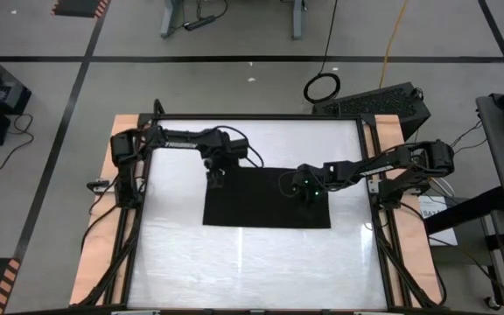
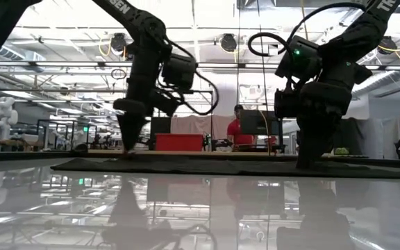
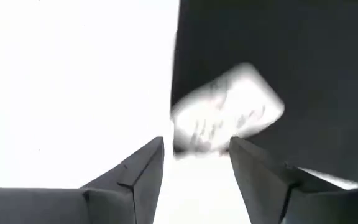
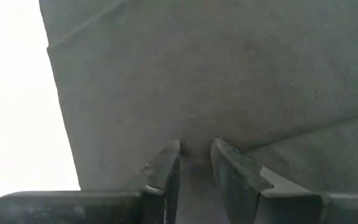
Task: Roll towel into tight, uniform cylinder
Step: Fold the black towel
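Observation:
The black towel lies spread flat on the white table. Its small white tag sits at the far left edge. My left gripper is open and low over that corner, one finger over the bare table and the other finger over the cloth; the tag shows between them. I cannot tell whether it touches the cloth. My right gripper is down on the towel's right part, its fingers nearly together on the cloth. My right gripper pinches a small pucker of the towel's top surface between its two fingers, well inside the right part of the cloth. The fingers come from above, pointing down. A crease runs out from the pinch. The towel lies on the table.
The table's near half is bare white surface. Dark frame rails run along the table's left and right sides. People show in the room beyond the far edge.

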